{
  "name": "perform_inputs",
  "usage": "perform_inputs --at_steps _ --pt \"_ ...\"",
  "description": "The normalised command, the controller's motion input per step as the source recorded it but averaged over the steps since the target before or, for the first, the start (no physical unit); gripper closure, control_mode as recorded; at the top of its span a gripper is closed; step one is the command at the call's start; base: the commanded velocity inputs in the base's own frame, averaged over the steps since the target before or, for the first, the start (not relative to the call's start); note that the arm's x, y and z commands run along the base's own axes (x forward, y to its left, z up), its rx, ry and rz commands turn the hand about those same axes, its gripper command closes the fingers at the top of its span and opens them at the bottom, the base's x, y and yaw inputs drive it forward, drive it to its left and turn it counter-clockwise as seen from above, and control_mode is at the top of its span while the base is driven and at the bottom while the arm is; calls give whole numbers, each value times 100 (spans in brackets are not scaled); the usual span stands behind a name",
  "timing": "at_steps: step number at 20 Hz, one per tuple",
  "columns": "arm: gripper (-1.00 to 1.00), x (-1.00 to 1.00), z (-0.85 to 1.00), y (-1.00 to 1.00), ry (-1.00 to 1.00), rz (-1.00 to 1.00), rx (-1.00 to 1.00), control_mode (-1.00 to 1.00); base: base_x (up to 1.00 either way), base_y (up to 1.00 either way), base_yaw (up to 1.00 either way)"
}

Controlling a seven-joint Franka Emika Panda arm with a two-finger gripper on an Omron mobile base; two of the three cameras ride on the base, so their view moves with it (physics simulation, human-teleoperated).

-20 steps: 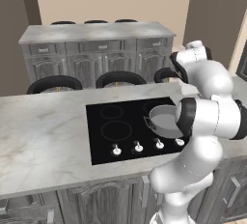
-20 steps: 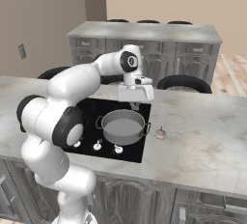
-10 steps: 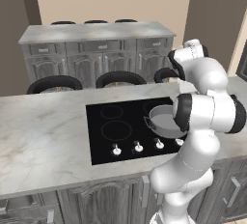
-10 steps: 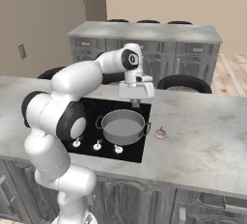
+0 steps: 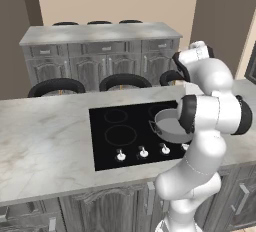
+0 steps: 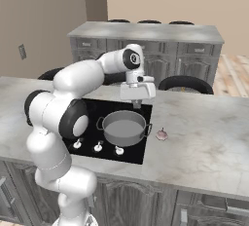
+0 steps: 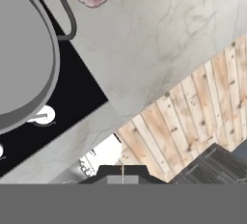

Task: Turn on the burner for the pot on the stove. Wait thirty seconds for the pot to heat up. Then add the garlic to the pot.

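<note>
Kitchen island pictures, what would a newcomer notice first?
The big white arm, bent over the black stove, its shut end effector hanging above the far rim of the grey pot. Then the tiny pinkish garlic on the marble counter, just right of the pot.

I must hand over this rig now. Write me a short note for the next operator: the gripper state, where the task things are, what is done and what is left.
Gripper: shut, holding nothing, raised above the far side of the pot.
Pot: on the front right burner of the stove, empty inside.
Garlic: on the counter, just right of the pot, apart from it.
Knobs: in a row along the front edge of the stove.
Done: I cannot tell from the pictures if the burner is on.
Left: check the burner, wait for the heating, then pick up the garlic and put it in the pot.
</note>
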Motion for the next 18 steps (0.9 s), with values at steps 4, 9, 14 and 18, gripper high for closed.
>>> perform_inputs --at_steps 4,9,14,18 --pt "100 0 0 0 3 0 0 -100 0 0 0" --pt "100 0 0 0 2 0 0 -100 0 0 0" --pt "100 0 0 0 2 0 0 -100 0 0 0" --pt "100 1 0 0 1 0 0 -100 0 0 0"
